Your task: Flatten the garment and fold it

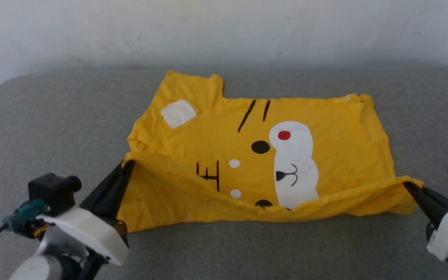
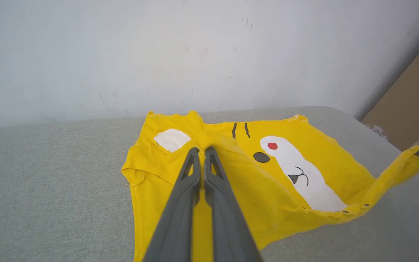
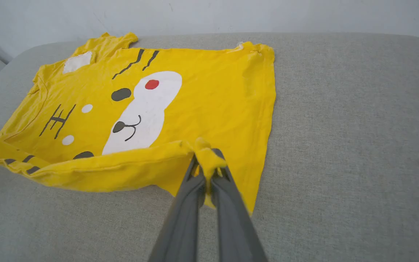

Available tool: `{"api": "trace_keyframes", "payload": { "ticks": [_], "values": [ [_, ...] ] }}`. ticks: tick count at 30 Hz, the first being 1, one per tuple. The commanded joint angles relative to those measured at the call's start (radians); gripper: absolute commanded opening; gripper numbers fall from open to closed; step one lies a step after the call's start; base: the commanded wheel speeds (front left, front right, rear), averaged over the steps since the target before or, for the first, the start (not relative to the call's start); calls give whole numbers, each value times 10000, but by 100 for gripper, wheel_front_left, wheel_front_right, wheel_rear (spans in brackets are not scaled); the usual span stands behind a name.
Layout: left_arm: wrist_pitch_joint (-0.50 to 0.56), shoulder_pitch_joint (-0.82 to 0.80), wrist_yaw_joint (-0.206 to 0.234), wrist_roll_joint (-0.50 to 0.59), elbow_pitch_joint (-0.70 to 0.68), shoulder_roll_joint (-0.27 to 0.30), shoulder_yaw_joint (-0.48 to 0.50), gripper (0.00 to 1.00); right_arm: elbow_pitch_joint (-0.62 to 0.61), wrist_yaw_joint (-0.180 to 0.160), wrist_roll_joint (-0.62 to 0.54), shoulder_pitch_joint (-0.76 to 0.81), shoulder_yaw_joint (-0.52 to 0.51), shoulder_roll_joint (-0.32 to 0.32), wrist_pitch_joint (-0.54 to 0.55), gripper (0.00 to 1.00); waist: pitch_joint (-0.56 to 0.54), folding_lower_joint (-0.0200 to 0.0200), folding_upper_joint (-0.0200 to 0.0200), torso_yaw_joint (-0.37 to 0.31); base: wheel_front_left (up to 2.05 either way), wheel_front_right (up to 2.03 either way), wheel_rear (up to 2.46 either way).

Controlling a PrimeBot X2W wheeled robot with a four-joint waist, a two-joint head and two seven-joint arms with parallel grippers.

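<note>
The garment (image 1: pixel 336 155) is showing mustard yellow and wearing a cartoon face print: white patches, a red dot (image 1: pixel 284 135), black ovals and black lines. The padded surface (image 1: pixel 53 116) is showing flecked grey. The left gripper (image 1: pixel 127 163) and right gripper (image 1: pixel 407 186) are showing dark grey fingers on white housings.

Yellow T-shirt (image 1: pixel 247 163) with a cartoon animal face, on the grey bench (image 1: pixel 53 116).
It lies print side up, mostly flat, with the face turned sideways. The face has white patches, a red dot, black dots and black lines. The near edge is lifted at both corners and sags in the middle.
</note>
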Motion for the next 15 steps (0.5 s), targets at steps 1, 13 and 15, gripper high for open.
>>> {"api": "trace_keyframes", "payload": {
  "ticks": [1, 13, 15],
  "values": [
    [-91, -424, -57, 194, 385, -25, -1, 0, 186, -13, -16, -349, 26, 89, 2, 0, 681, -2, -1, -54, 0, 0, 0],
    [6, -2421, -283, 1092, 3323, -365, -698, 0, 2013, -13, -633, -2198, 1035, -99, 169, 0, 1538, -2, -1, -226, 0, 0, 0],
    [-16, -2641, -305, 1259, 3765, -426, -841, 0, 2371, -13, -769, -2436, 1217, -154, 152, 0, 1630, -2, -1, -221, 0, 0, 0]
  ]
}}
